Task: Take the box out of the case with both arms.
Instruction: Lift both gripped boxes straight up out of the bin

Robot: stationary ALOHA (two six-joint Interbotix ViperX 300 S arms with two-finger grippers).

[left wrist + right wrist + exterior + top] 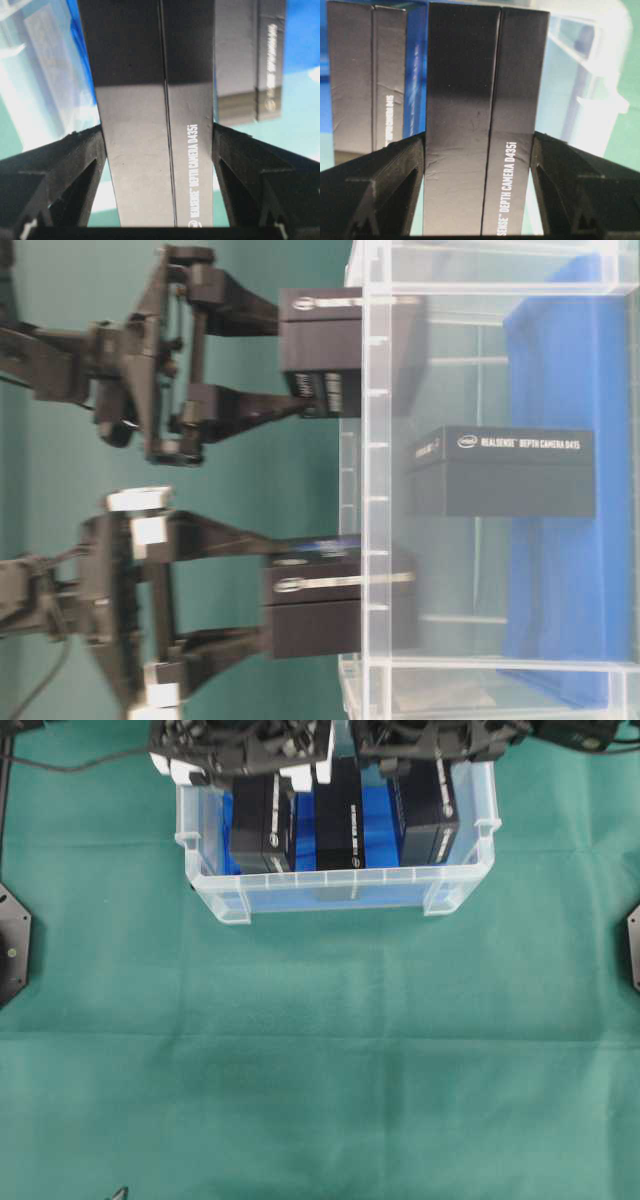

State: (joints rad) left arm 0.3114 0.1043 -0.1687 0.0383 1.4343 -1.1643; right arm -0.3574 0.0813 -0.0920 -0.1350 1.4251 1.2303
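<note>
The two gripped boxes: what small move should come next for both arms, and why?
Probably lift both a little further, straight away from the case floor. The left gripper and right gripper each clamp a black box, the left box and the right box. In the table-level view both boxes straddle the case rim, partly inside, while a third box sits on the blue sheet.

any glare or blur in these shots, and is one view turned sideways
Table-level view is rotated a quarter turn, arms entering from the left, with haze through the case wall. Left wrist view: a bright sheen band on the held box, and blurred background plastic. Right wrist view: washed-out highlight on the case rim. Overhead view is evenly lit and slightly soft.
</note>
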